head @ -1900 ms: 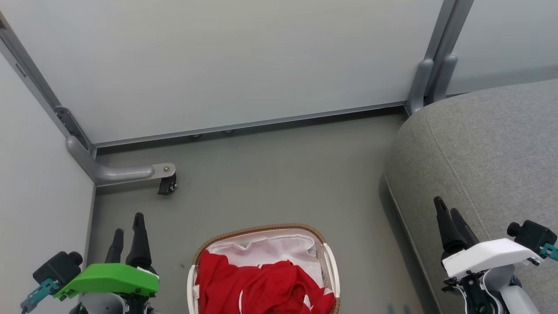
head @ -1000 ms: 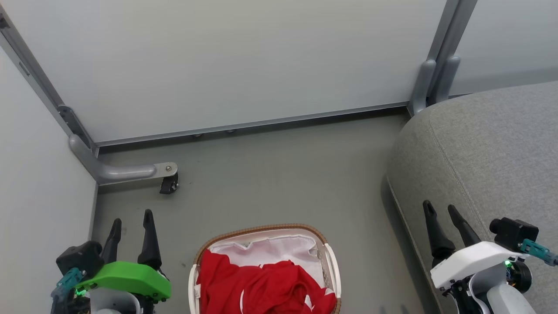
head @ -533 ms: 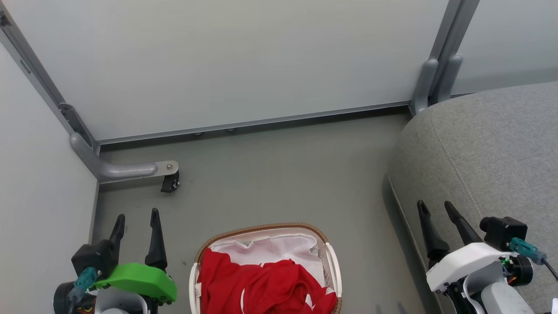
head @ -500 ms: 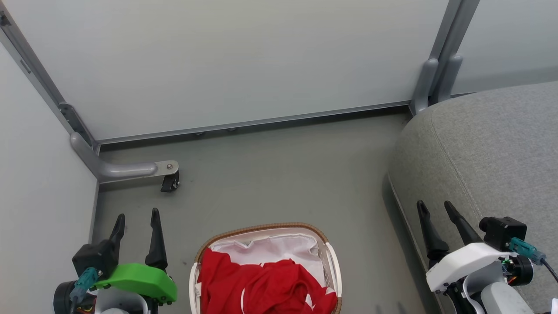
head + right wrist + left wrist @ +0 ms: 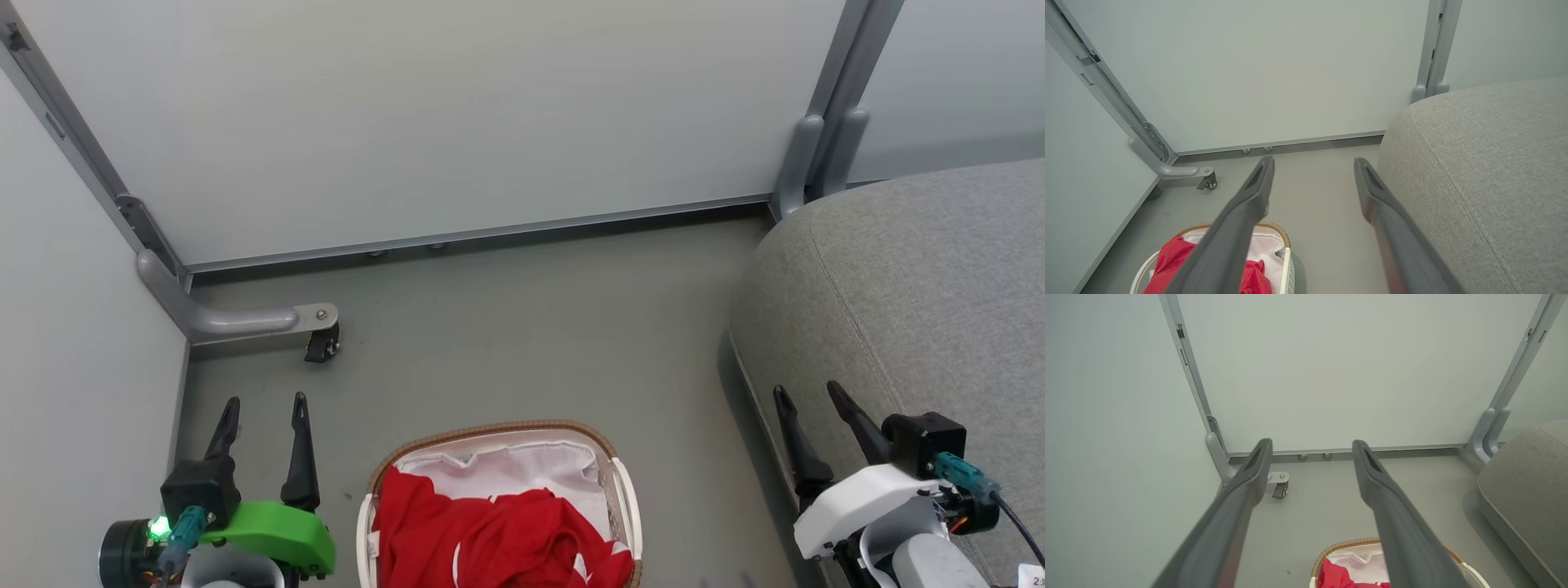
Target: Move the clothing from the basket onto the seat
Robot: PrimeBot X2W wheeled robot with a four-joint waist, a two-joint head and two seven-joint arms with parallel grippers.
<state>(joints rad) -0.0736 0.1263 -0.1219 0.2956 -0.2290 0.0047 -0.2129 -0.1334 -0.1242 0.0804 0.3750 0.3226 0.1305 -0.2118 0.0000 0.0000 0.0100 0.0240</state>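
Two sets of jaws, left gripper [image 5: 266,400] and right gripper [image 5: 807,389], are standing wide and empty | clothing [image 5: 490,539] is lying bunched in the basket [image 5: 490,428], bottom centre | likely light, limp, unbreakable; pinching a raised fold is seeming best

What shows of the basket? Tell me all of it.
The basket is oval, with white plastic-looking walls, a brown woven rim and a white fabric liner. It stands upright on the grey floor, its near part cut off by the head view's bottom edge. The red clothing lies heaped inside, over the liner. The grey seat is off to its right, not touching. The left claw and the right claw are open and clear of it.
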